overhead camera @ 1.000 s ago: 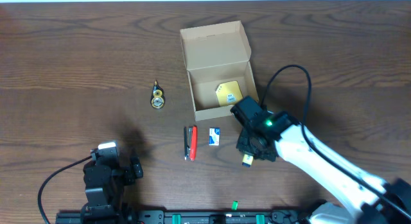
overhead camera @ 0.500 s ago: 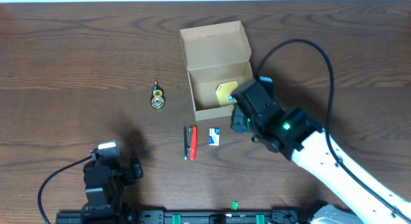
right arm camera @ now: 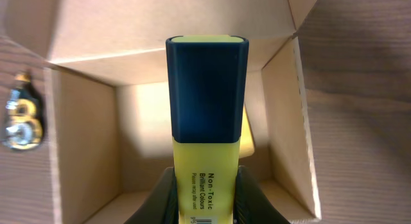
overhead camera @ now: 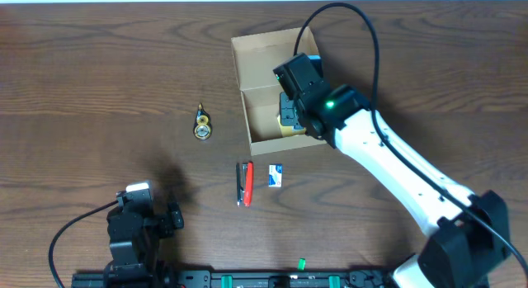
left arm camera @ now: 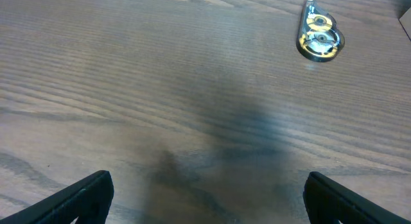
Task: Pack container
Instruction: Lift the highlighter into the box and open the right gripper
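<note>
The tan cardboard container (overhead camera: 262, 90) stands open at the back middle of the table, its flap lid folded back. My right gripper (overhead camera: 290, 115) hovers over its open top, shut on a yellow highlighter (right arm camera: 205, 163) with a dark cap, which points into the container (right arm camera: 83, 147). A yellow sticky-note pad (overhead camera: 288, 128) lies inside, mostly hidden by the arm. My left gripper (left arm camera: 205, 198) is open and empty, low over bare table at the front left.
A correction tape dispenser (overhead camera: 202, 124) lies left of the container; it shows in the left wrist view (left arm camera: 319, 38) and the right wrist view (right arm camera: 22, 118). A red-and-black pen-like item (overhead camera: 245, 183) and a small blue-white item (overhead camera: 275, 176) lie in front of the container.
My right gripper has carried the highlighter from the table in front of the container back and up until it is over the open container. The left arm has not moved.
</note>
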